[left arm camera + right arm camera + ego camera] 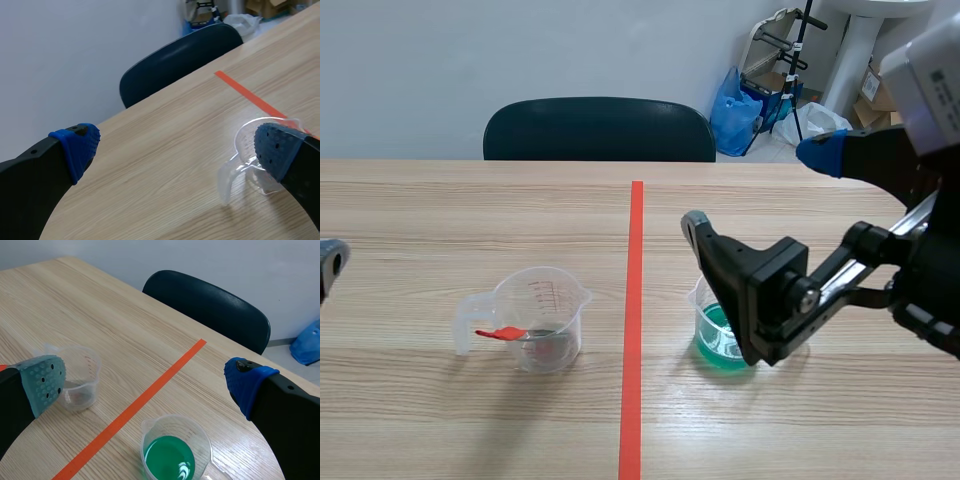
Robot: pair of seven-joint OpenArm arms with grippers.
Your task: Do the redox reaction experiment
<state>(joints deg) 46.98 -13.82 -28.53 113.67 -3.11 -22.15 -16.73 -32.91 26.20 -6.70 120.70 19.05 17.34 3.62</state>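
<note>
On the table (440,210), just right of the orange-red tape line (635,300): clear beaker (715,338) of green liquid, upright. Right gripper (755,185) above it, fingers spread wide, holding nothing. In the right wrist view, beaker (172,452) below the gap of the right gripper (147,382), nearer the blue-padded finger (245,382) than the grey-green one, clear of both pads. In the scene view, lower black finger crossing in front of the beaker's rim (contact not determinable from this angle). Left of the tape line, well apart from the beaker: clear measuring cup (542,318) with red graduations, upright, handle toward the left arm's side, small red item (500,333) at the handle, dark matter at the bottom. Left gripper (177,147) likewise wide open and empty. In the left wrist view, measuring cup (245,145) ahead of the gripper, partly hidden behind one blue pad (275,147), handle showing inside the gap; touching or apart not determinable. Beyond the far table edge: dark chair (600,128), and a blue bag (735,112) on the floor by the wall.
</note>
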